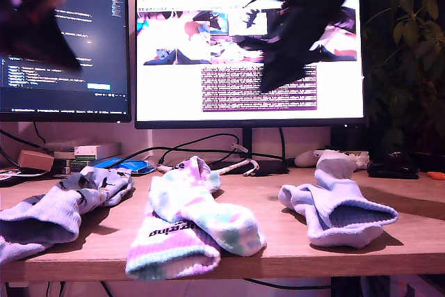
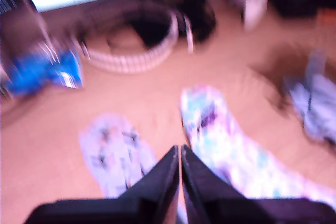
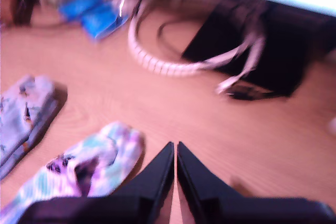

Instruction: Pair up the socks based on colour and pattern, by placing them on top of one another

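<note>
Carrying nothing in my first gripper (image 2: 179, 148): jaws pressed together, hovering above the desk (image 1: 268, 196) over the gap between the figured socks (image 1: 76, 199) and the tie-dye socks (image 1: 191, 224). Same with my second gripper (image 3: 175, 144): closed, empty, poised over bare wood near the tie-dye toe. Cannot match either to the blurred arm (image 1: 31, 22) high at the exterior view's left or the other arm (image 1: 299, 33) in front of the monitor (image 1: 174, 102).

Seem to lie in three heaps by kind. Figured at the exterior view's left, tie-dye in the middle with one sock crossed over the other, plain socks (image 1: 341, 206) at the right, apparently one on top of its mate. Set well apart, likely to avoid mixing patterns.

Looks like pairing done or close to it. Hence nothing gripped, and held high, probably to avoid dragging the soft fabric. Too blurred in both wrist views to count socks.
</note>
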Controlling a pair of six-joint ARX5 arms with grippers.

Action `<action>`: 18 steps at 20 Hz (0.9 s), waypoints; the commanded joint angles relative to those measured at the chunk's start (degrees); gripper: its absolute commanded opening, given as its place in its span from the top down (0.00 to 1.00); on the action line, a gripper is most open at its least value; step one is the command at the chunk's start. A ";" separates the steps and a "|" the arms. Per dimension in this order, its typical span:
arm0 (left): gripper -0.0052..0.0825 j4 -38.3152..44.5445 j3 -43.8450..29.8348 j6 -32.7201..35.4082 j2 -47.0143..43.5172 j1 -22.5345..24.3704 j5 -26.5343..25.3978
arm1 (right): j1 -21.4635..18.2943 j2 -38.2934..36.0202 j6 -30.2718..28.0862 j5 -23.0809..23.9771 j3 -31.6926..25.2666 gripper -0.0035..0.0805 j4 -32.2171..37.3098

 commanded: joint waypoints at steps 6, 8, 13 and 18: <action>0.97 6.54 -10.99 -1.86 -11.06 0.17 -3.39 | -9.70 -17.44 -0.57 -5.33 -21.42 0.97 16.31; 0.97 6.64 -12.61 -1.88 -14.03 0.17 -3.32 | -12.11 -23.26 -0.63 -9.25 -27.56 0.97 20.13; 0.97 5.84 -15.78 -2.75 -22.71 0.15 -3.02 | -12.98 -38.82 -2.14 -9.01 -38.97 0.97 19.50; 0.97 -1.51 -15.98 -2.84 -30.69 0.04 -2.67 | -11.76 -51.87 -6.14 -6.71 -41.29 0.97 8.26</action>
